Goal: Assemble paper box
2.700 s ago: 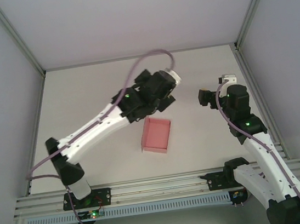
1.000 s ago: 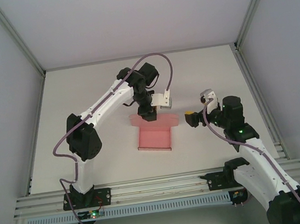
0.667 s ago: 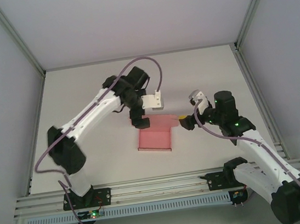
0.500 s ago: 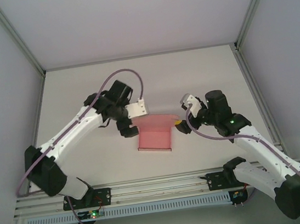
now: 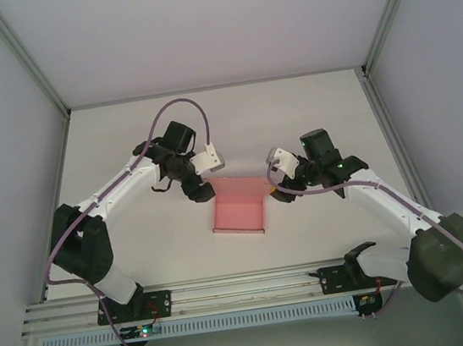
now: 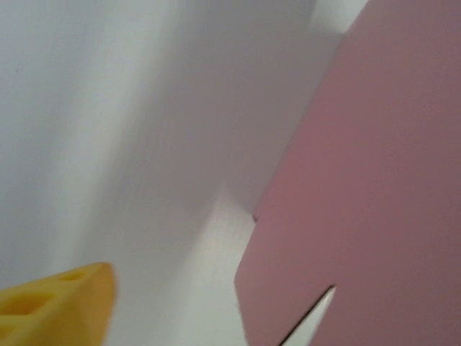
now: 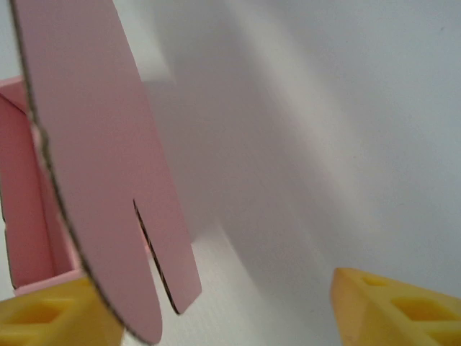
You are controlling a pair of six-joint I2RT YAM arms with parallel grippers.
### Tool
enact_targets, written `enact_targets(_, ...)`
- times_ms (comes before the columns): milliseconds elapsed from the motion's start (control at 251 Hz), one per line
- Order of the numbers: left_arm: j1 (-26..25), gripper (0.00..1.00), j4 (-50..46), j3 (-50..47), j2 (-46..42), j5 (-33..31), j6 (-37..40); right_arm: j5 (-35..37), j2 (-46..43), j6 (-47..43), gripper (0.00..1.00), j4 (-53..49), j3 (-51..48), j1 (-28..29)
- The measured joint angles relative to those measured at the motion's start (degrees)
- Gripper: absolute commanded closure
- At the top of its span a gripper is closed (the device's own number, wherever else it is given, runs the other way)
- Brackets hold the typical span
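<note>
Paper box assembly, mid-stage. The box (image 5: 238, 213) is lying at the middle of the table (image 5: 125, 144), between the two grippers. Its tray is already formed: the side walls are standing, and the right wrist view is showing the pink interior. The lid flap (image 5: 239, 186) is hanging open along the far edge and is not yet folded over the tray. In the right wrist view the flap is rising upright with a rounded edge and a cut slit (image 7: 148, 245).

The left gripper (image 5: 201, 191) is hovering just beside the flap's left end. One yellow fingertip (image 6: 54, 310) is showing beside the pink card, and its jaws are apart. The right gripper (image 5: 275, 193) is sitting at the flap's right end with its jaws spread wide, the flap edge just beside one fingertip (image 7: 43, 317) and nothing clamped.

Judged remaining: folding the lid down and tucking its tabs into the tray.
</note>
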Motion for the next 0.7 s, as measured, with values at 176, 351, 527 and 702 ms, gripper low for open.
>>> enact_targets(176, 0.0, 0.44, 0.2, -0.57, -0.07, 1.38, 0.7, -2.05, 2.27, -0.46, 0.39, -0.04, 0.66, 0.02)
enact_targets(351, 0.0, 0.54, 0.37, -0.59, 1.33, 1.11, 0.33, -2.73, 3.85, -0.07, 0.61, -0.02, 1.36, 0.13)
enact_targets(527, 0.0, 0.75, 0.57, -0.59, 3.5, 0.87, -0.92, -3.61, 5.68, 0.44, 0.86, -0.02, 1.73, 0.87)
enact_targets(702, -0.04, 0.92, 2.1, -0.61, 2.86, 0.02, -2.91, -3.28, 5.86, 2.69, 0.93, 0.85, 1.73, 1.73)
